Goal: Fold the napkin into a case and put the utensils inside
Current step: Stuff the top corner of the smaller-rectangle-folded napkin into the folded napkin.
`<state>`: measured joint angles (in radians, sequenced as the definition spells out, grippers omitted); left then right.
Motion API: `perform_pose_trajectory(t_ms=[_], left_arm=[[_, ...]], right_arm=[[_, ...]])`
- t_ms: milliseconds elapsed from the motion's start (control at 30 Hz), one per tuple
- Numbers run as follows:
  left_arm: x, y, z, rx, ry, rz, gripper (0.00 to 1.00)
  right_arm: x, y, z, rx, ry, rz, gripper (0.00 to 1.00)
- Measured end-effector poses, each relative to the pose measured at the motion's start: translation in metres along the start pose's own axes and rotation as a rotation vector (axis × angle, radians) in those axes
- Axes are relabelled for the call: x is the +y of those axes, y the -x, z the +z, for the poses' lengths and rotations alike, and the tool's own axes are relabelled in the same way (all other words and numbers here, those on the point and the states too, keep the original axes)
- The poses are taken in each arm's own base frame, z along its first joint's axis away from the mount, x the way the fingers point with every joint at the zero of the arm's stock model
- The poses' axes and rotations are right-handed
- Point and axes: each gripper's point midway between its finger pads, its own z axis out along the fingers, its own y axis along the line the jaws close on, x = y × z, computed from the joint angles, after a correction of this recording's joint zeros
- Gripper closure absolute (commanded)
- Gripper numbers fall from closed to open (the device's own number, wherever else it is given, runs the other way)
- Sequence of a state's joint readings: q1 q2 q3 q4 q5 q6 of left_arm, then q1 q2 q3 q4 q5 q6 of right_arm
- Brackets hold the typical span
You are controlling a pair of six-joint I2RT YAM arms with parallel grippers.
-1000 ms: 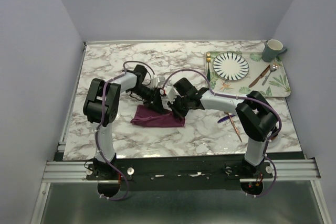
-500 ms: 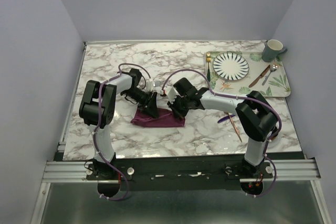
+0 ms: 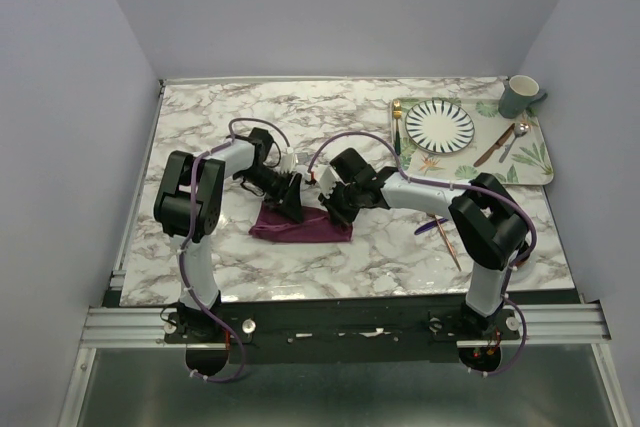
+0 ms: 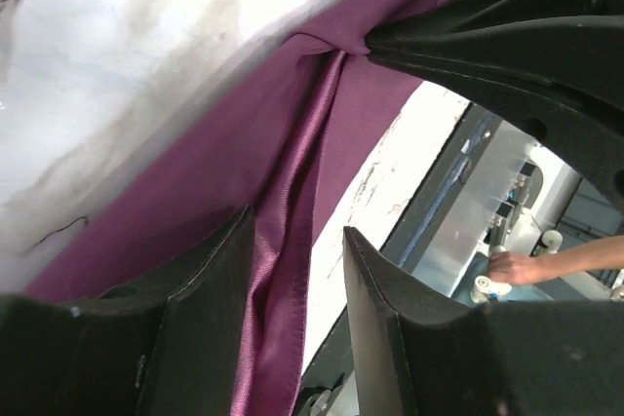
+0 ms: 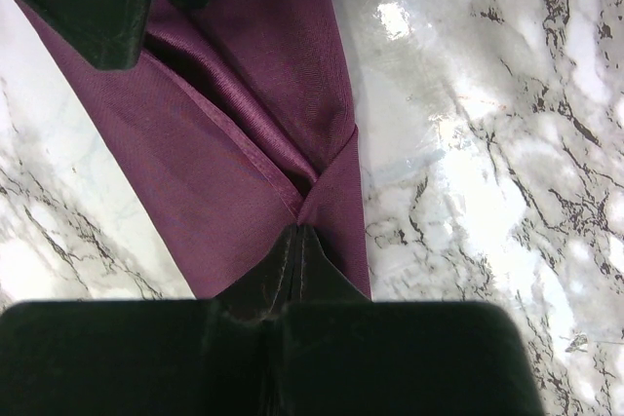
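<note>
- The napkin [image 3: 300,227] lies folded into a narrow band on the marble table [image 3: 200,117], stretched between the two sets of fingers.
- Left gripper [image 4: 297,231]: the jaws stand partly apart. A raised fold of the cloth runs lengthwise through the gap. It lies against the inner face of one of the fingers [image 4: 200,309], while bare table shows between the cloth and the other finger. Nothing is clamped.
- Beyond the left fingertips the fold runs on to the cloth's far corner, where the other arm's black fingers pinch it.
- Right gripper [image 5: 297,241]: the fingers are pressed fully together on a tuck at the napkin's edge. From the tips the cloth fans forward, most of it to their left and a narrow strip to their right.
- The fork [image 3: 448,243] and knife [image 3: 431,226] lie close together on the table, well apart from both sets of fingers, on the inner side of the right arm.
</note>
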<state>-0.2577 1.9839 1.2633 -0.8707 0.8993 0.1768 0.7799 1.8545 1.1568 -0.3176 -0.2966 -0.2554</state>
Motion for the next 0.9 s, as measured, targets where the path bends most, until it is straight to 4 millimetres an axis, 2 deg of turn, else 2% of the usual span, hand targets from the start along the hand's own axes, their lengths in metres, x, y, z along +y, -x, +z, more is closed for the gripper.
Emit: perform_pose_trajectory(t_ms=[200,367,467,500,667,700,733,800,900], left_arm=[[0.0053,-0.0022,-0.0007,0.010,0.027,0.018,0.44],[0.0067,-0.0067,-0.0006,0.023,0.031,0.028,0.45],[0.0066,-0.0087,-0.0005,0.029,0.029,0.026,0.56],[0.0066,-0.0090,-0.0005,0.030,0.029,0.028,0.65],[0.0060,-0.0092,-0.0008,0.032,0.027,0.032,0.88],[0.0057,-0.0086,-0.0008,0.032,0.027,0.036,0.93],[0.0050,-0.0075,-0.0010,0.031,0.028,0.039,0.95],[0.0038,-0.0041,-0.0011,0.028,0.028,0.047,0.97],[0.0055,-0.0001,-0.0003,0.026,0.029,0.047,1.00]], right_arm=[[-0.0002,0.0002,-0.0001,0.000,0.000,-0.002,0.99],[-0.0011,0.0002,-0.0007,0.001,0.000,-0.006,0.99],[-0.0012,0.0002,-0.0008,0.001,0.000,-0.006,0.99],[-0.0012,0.0001,-0.0008,0.002,0.000,-0.006,0.99],[0.0000,0.0004,-0.0008,0.000,0.007,-0.006,0.93],[0.0002,0.0006,-0.0008,-0.001,0.008,-0.005,0.90],[0.0007,0.0007,-0.0010,0.000,0.011,-0.004,0.85],[-0.0001,0.0017,-0.0023,0.001,0.011,-0.001,0.81],[-0.0014,0.0050,-0.0044,-0.003,0.010,0.015,0.63]])
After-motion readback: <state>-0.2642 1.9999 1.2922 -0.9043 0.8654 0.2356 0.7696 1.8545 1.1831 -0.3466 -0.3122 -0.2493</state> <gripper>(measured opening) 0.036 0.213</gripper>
